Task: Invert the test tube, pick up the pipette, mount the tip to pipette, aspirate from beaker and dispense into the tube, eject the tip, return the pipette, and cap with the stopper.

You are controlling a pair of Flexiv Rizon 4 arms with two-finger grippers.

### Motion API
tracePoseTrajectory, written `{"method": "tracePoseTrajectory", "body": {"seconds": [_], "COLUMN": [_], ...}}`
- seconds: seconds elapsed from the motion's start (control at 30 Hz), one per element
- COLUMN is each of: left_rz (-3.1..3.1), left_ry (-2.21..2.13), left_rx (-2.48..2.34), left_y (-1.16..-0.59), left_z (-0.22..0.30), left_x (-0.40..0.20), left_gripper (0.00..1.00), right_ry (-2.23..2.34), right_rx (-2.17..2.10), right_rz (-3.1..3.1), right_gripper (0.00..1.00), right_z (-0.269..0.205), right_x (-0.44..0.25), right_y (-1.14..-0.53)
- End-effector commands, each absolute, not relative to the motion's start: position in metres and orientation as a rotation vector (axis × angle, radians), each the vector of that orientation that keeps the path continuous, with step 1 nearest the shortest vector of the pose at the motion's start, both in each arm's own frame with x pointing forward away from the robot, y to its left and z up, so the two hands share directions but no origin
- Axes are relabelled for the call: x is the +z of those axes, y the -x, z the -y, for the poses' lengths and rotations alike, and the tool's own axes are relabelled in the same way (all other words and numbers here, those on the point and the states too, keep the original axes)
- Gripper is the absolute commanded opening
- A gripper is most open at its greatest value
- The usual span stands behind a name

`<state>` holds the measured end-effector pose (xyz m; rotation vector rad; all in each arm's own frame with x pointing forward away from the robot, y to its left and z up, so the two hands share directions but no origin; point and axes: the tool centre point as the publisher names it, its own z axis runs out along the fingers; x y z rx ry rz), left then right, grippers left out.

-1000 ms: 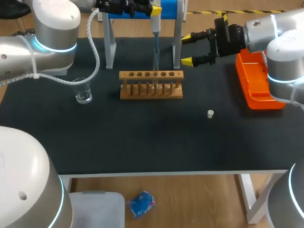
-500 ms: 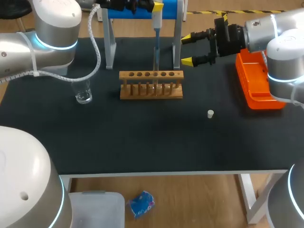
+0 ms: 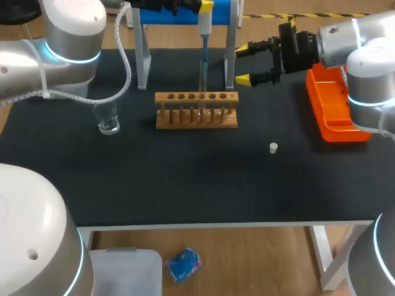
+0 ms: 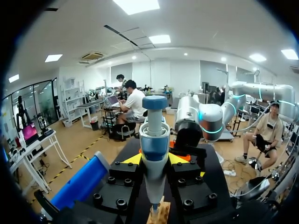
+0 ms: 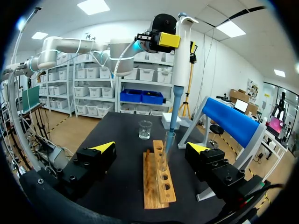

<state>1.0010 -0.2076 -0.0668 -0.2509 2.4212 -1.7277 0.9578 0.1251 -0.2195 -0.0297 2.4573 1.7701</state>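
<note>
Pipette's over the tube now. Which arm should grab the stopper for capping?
Right. The right fingers are open and empty, on the stopper's side of the rack; the left fingers are shut on the pipette.

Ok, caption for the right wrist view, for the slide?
Open right gripper faces the rack while the left gripper holds the pipette upright, tip at the tube; beaker beyond.

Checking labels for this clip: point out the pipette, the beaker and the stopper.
pipette (image 5: 180,70), right wrist view, its white shaft.
beaker (image 3: 108,116), head view, its glass wall.
stopper (image 3: 273,147), head view, its top.
</note>
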Motion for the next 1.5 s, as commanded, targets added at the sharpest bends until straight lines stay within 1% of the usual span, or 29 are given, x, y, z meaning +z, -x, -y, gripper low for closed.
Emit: {"method": "tracePoseTrajectory", "body": {"seconds": [0.03,1.5], "left_rz": [-2.425,-2.397], "left_ry": [0.255,0.221], "left_rx": [-1.718,-1.657], "left_y": [-0.999,-0.990], "left_z": [0.207,0.206], "left_x": [-0.063,-0.020], "left_gripper": [0.00,0.00], "right_ry": [0.030,0.030], "right_rx": [1.771,1.771], "right_rz": [-2.456,-2.456], "right_gripper": [1.00,1.00], "right_z": [-0.125,-0.125], "right_x": [-0.220,-0.220], "right_y": [-0.958,-0.958]}}
